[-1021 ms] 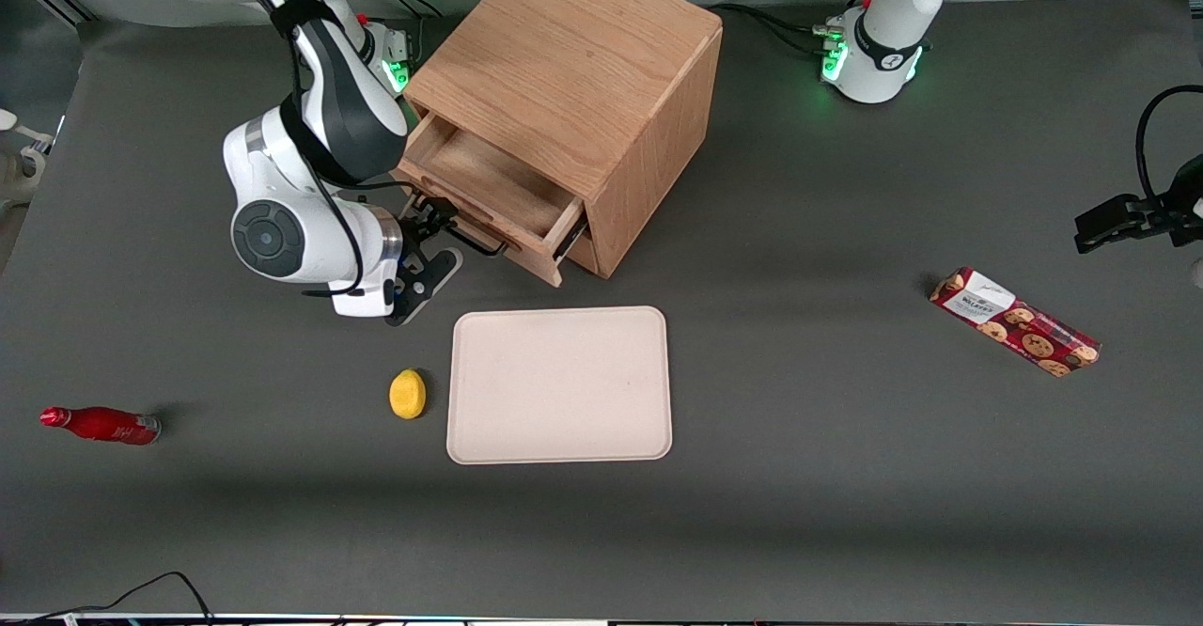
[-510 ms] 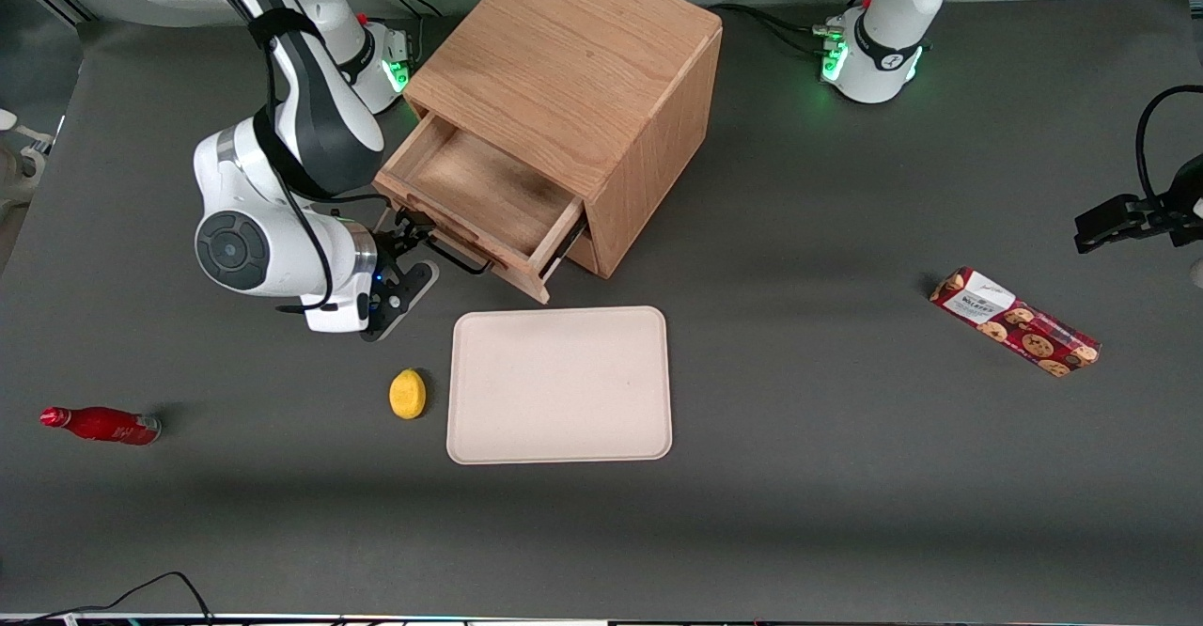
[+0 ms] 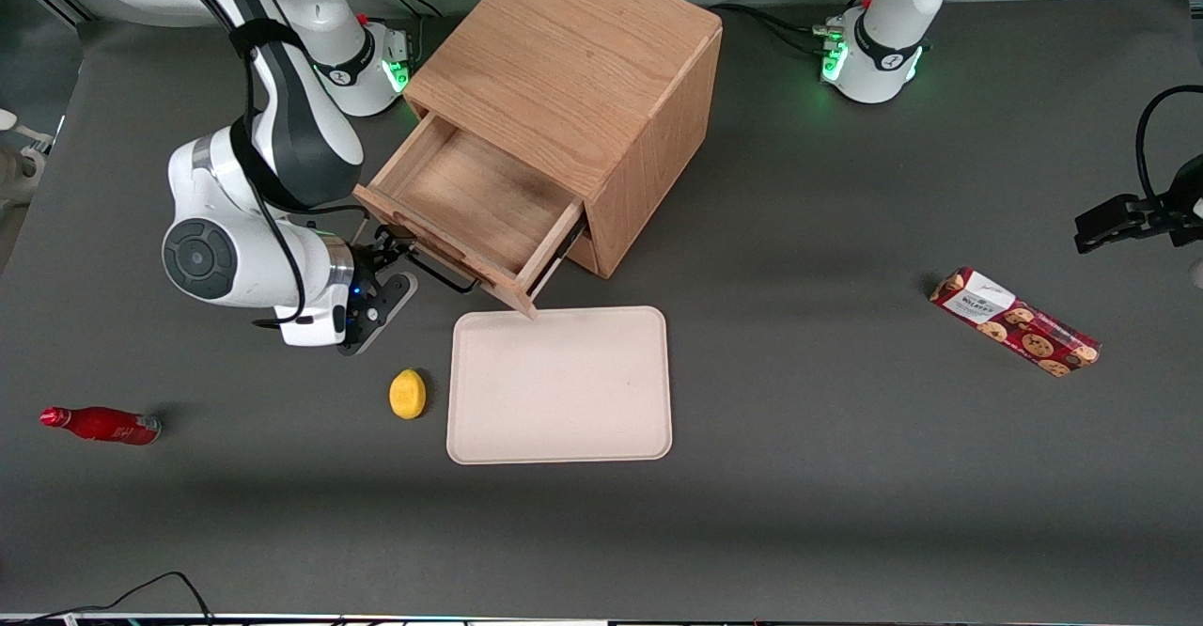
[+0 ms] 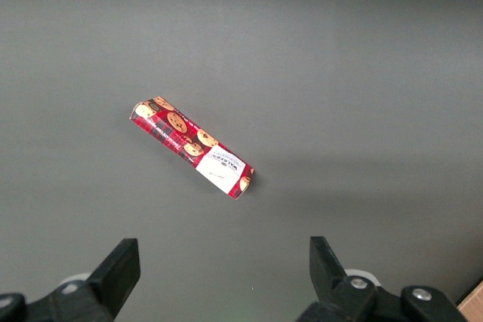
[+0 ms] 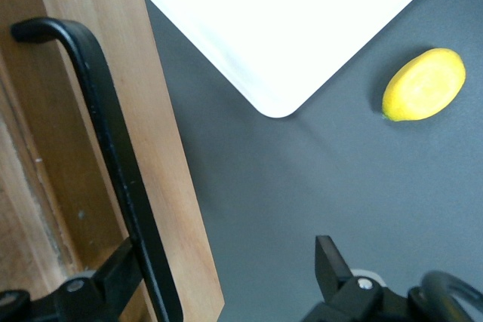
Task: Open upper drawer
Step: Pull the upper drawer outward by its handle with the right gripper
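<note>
The wooden cabinet [image 3: 573, 62] stands at the back of the table, turned at an angle. Its upper drawer [image 3: 470, 198] is pulled well out, and its shallow wooden inside shows bare. My gripper [image 3: 393, 261] is at the end of the drawer's dark bar handle [image 3: 434, 267], in front of the drawer front. In the right wrist view the gripper [image 5: 224, 253] is open. One finger [image 5: 113, 277] sits between the handle [image 5: 113, 156] and the drawer front [image 5: 162, 148]; the other finger [image 5: 328, 262] hangs over the table, clear of the wood.
A pale tray [image 3: 560, 384] lies nearer the front camera, its corner under the drawer's corner. A yellow lemon [image 3: 407, 393] sits beside the tray. A red bottle [image 3: 101, 424] lies toward the working arm's end, a cookie packet [image 3: 1015, 321] toward the parked arm's end.
The gripper has moved away from the cabinet, toward the front camera and the working arm's end. The upper drawer has slid farther out with it.
</note>
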